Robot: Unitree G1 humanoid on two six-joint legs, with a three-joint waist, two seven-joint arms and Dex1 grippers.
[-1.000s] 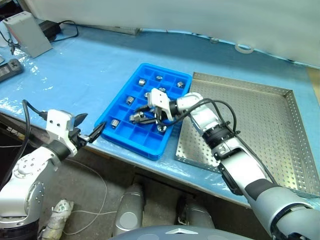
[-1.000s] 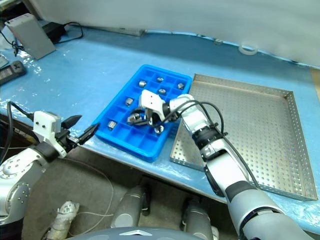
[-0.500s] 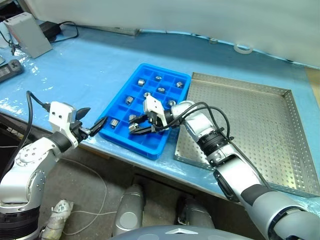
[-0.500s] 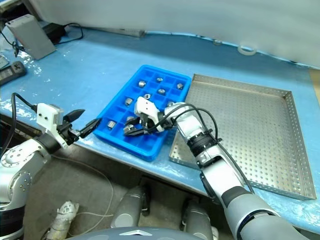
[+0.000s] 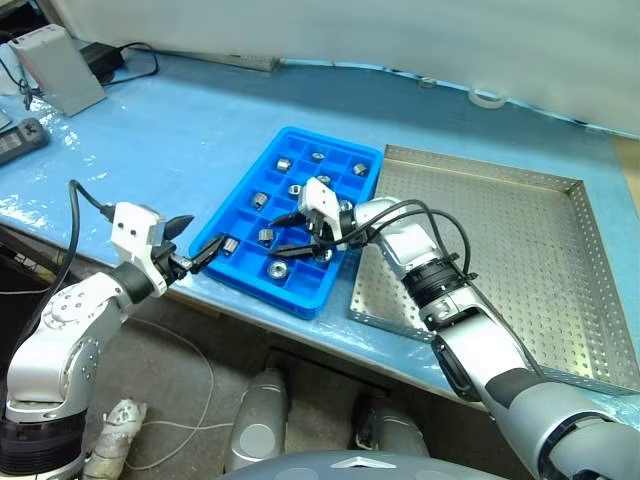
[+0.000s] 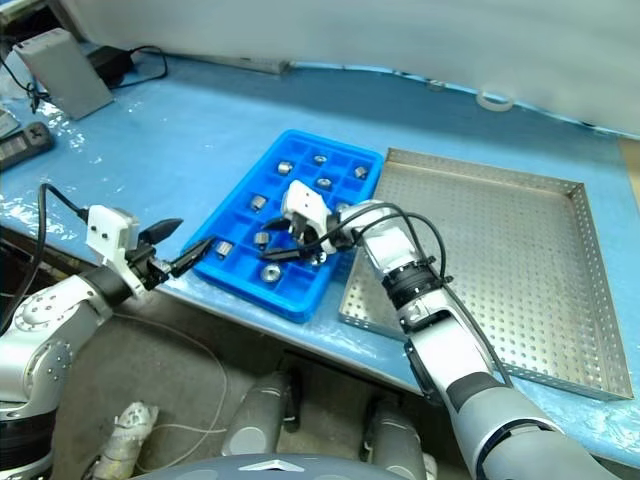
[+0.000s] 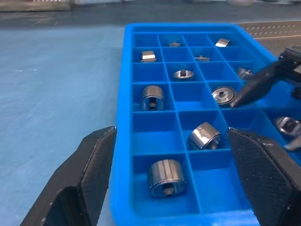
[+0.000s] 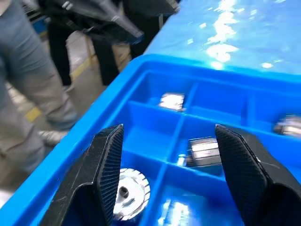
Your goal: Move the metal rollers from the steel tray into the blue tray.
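Blue tray point(image 5: 305, 215) holding metal rollers point(image 5: 273, 271), right gripper point(image 5: 296, 233) jaws spread above, left gripper point(image 5: 193, 249) jaws spread.

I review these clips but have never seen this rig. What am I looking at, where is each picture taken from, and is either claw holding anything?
A humanoid robot with two arms stands at a blue-covered table. Two pictures come from its head, looking down; two come from cameras on its wrists. The right claw hangs open over the blue tray, holding nothing, with a metal roller lying in the compartment below. Other rollers sit in other compartments. The left claw is open and empty beside the tray's near corner. The steel tray lies to the right, with no rollers visible in it.
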